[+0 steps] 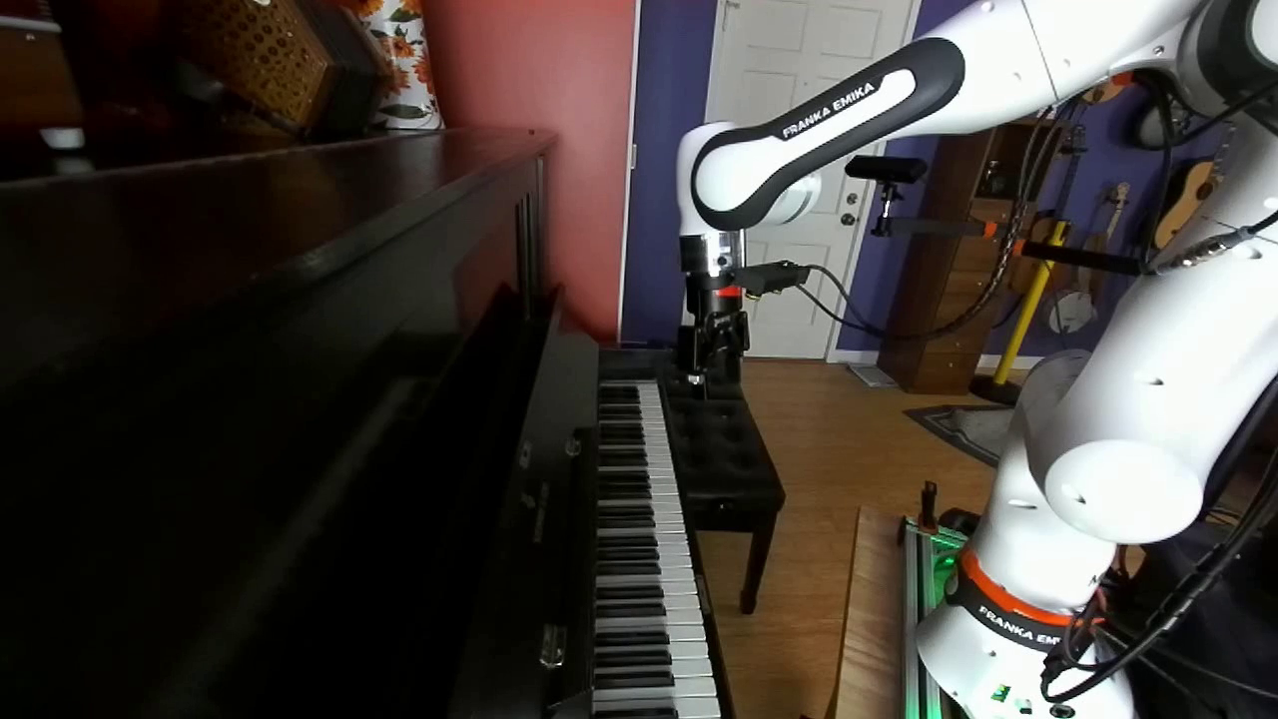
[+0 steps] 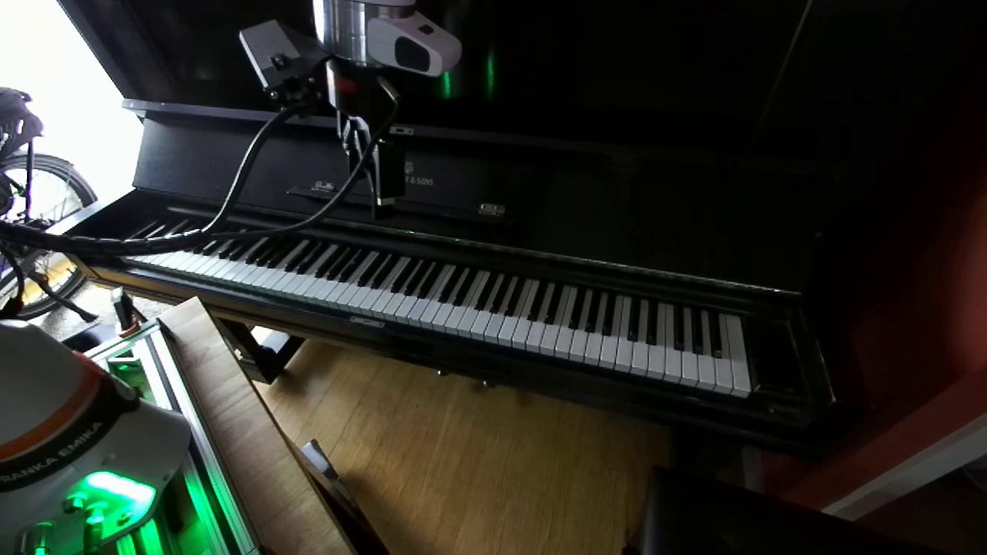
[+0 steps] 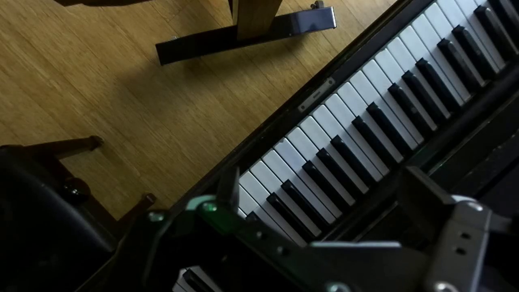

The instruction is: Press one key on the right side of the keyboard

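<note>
The keyboard is a long row of white and black keys in a dark upright piano, seen in both exterior views (image 1: 654,529) (image 2: 478,312) and running diagonally in the wrist view (image 3: 336,136). My gripper (image 1: 711,374) is dark and points down. In an exterior view the gripper (image 2: 383,204) hangs in front of the piano's fallboard, above the keys and apart from them. In the wrist view the gripper (image 3: 330,190) is open and empty, its two fingers wide apart. One finger shows over the keys' front edge, the other over the dark strip behind the keys. The gripper covers part of the keyboard there.
The piano's dark body (image 1: 329,330) rises behind the keys. A black padded bench (image 1: 724,454) stands beside the keyboard's far end and also shows in the wrist view (image 3: 40,227). The arm's base stands on a wooden table (image 2: 247,432). A cable (image 2: 254,158) hangs beside the gripper.
</note>
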